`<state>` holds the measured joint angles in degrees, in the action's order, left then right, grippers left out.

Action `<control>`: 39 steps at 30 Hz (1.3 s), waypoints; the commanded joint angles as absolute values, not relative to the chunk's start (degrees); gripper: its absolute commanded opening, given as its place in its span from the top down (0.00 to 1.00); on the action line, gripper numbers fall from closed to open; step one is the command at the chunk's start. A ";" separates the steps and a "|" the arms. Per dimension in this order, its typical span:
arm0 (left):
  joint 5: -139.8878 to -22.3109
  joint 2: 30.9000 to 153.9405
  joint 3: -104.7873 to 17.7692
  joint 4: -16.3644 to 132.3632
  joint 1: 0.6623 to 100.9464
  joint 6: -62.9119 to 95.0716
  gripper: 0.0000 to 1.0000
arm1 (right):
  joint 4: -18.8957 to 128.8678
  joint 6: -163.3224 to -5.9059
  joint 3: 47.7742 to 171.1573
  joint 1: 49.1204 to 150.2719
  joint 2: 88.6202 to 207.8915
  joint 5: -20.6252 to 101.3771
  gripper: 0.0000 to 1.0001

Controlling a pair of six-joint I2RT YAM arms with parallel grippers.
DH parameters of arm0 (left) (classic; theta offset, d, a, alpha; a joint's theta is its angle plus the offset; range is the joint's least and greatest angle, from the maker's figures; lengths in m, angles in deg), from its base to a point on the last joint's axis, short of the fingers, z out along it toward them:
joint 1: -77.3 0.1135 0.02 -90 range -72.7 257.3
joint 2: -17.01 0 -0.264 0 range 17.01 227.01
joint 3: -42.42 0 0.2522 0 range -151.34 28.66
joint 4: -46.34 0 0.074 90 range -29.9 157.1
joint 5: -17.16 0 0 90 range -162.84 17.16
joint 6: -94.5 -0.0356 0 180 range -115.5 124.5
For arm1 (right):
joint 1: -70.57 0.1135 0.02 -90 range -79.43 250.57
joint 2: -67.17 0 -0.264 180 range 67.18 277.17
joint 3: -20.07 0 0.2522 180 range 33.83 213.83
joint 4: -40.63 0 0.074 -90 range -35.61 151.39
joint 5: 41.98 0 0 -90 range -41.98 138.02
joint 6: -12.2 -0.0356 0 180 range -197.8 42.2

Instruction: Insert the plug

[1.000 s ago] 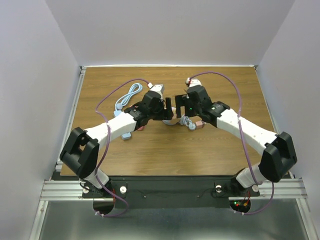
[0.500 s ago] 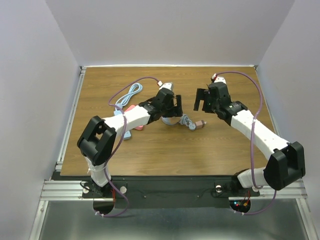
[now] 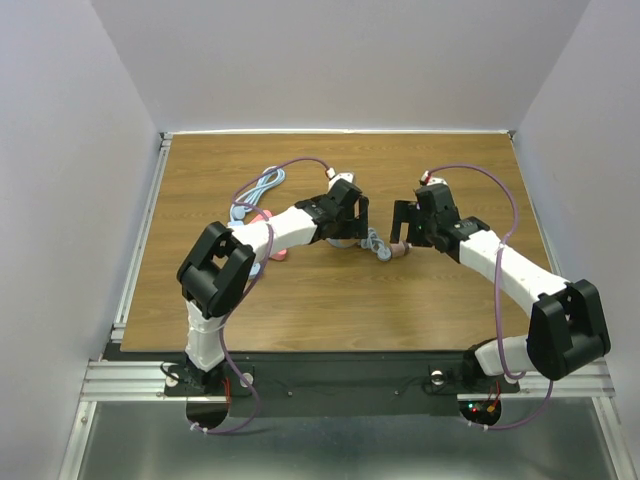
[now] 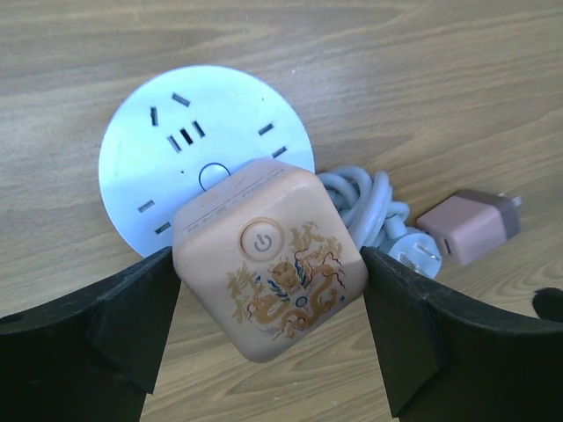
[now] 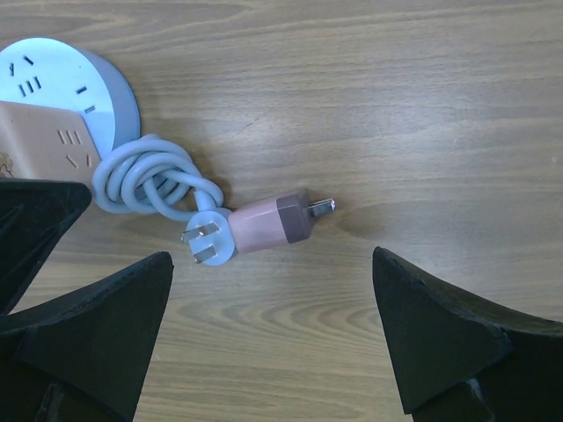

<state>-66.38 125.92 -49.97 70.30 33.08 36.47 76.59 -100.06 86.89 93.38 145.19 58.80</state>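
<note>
Wooden table (image 3: 340,300), coiled light-blue cable (image 3: 262,187) lying toward its back left, plain white walls (image 3: 350,60) around

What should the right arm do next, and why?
Probably lower the right gripper onto the plug and close. Its fingers are open, and the plug lies loose on the table in line with the gap between them, not yet in the hub.

Two plugs (image 5: 280,224) (image 5: 209,243), one socket (image 4: 176,149), one cube (image 4: 268,264), perhaps two cables (image 5: 145,180) (image 3: 262,185).
</note>
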 commanded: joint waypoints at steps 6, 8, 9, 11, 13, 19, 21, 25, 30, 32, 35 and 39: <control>-64.40 127.58 -52.91 73.46 32.04 29.30 0.45 | 73.64 -99.25 86.83 92.98 143.64 57.51 0.00; -64.14 126.97 -52.12 73.29 32.13 27.19 0.52 | 73.64 -98.98 86.48 92.98 143.81 57.16 0.00; -64.14 126.79 -51.42 73.20 32.13 25.96 0.55 | 73.64 -98.98 86.30 92.98 143.99 57.07 0.00; -64.84 126.27 -50.71 73.37 32.04 20.95 0.59 | 73.46 -98.63 86.04 92.98 144.25 55.94 0.00; -65.63 125.91 -49.92 74.33 32.04 17.52 0.62 | 73.38 -98.45 85.95 92.98 144.60 55.14 0.00; -68.79 122.22 -45.08 74.87 32.13 7.85 0.74 | 73.46 -98.98 86.13 92.98 144.96 54.78 0.00; -69.15 121.69 -44.99 76.53 32.22 6.26 0.77 | 73.46 -99.16 86.21 92.98 145.48 54.70 0.00; -67.74 120.91 -46.66 79.61 32.22 5.03 0.83 | 73.29 -99.77 87.09 92.98 146.45 53.73 0.00; -68.18 116.78 -48.32 82.59 32.22 1.70 0.89 | 72.94 -99.16 89.81 92.98 146.10 51.90 0.00; -67.57 115.90 -49.56 85.75 32.22 -0.06 0.91 | 72.59 -99.33 90.78 93.07 146.10 49.97 0.00; -68.96 114.75 -52.02 89.18 32.22 -2.00 0.91 | 70.48 -100.21 93.50 92.98 147.06 46.54 0.00; -72.22 115.27 -53.34 93.05 32.22 -4.81 0.92 | 66.45 -101.53 95.61 92.98 149.87 41.35 0.00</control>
